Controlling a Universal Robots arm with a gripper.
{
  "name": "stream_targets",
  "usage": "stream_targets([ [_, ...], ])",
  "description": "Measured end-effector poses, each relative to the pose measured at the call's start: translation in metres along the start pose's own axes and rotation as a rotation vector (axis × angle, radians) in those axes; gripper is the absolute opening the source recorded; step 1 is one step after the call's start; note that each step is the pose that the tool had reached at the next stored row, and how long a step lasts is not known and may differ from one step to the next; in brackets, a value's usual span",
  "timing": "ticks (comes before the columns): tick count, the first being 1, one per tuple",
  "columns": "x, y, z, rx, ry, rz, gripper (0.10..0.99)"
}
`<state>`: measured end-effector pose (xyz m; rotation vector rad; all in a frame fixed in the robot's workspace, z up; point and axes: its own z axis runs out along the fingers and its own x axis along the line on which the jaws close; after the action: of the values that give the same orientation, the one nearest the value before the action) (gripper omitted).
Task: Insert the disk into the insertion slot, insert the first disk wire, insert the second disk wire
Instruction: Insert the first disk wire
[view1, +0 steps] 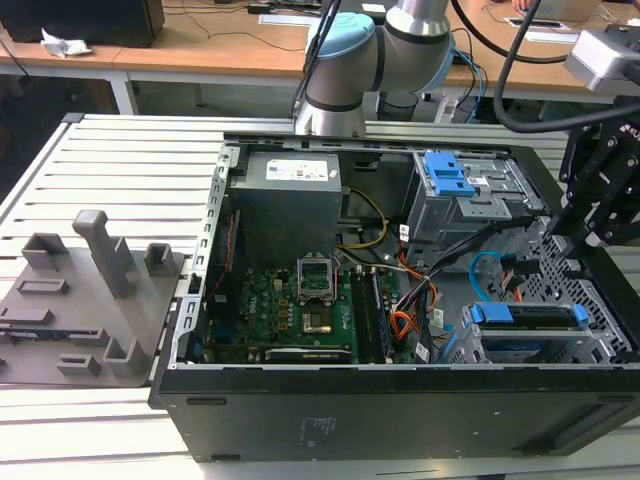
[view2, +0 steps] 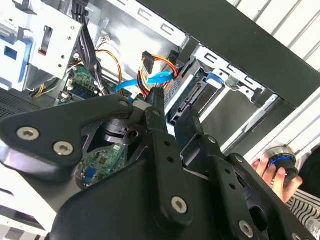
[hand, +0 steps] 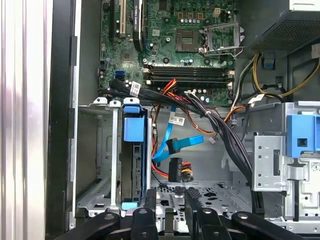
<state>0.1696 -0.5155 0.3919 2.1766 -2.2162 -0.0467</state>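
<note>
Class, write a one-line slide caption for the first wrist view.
Open gripper at the PC case; the disk sits in the insertion slot, the second disk wire hanging with its connector free.

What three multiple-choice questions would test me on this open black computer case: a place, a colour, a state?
1. Where is the silver hard drive in its bright blue plastic carrier? A in the perforated metal bay B on the table C in the gripper
2. The flat cable beside it is: A green B light blue C white
3. The black gripper is: A open B shut on the drive C shut on a cable
1 A: it stands in the bay. 2 B: light blue in the first wrist view. 3 A: jaws apart, empty.
</note>
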Motion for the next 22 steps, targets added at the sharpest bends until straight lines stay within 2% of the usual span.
stream_targets([
  [10,0.0000,-0.0007,0.0052,0.000,-0.0001,0.000,0.361],
  [18,-0.0001,-0.0006,0.0164,0.000,0.0002,0.000,0.361],
  [19,0.0000,0.0020,0.0184,0.000,0.0003,0.000,0.361],
  [20,0.0000,0.0095,0.0210,0.000,0.0012,0.000,0.361],
  [22,0.0000,0.0141,0.0235,0.000,0.0021,0.000,0.361],
])
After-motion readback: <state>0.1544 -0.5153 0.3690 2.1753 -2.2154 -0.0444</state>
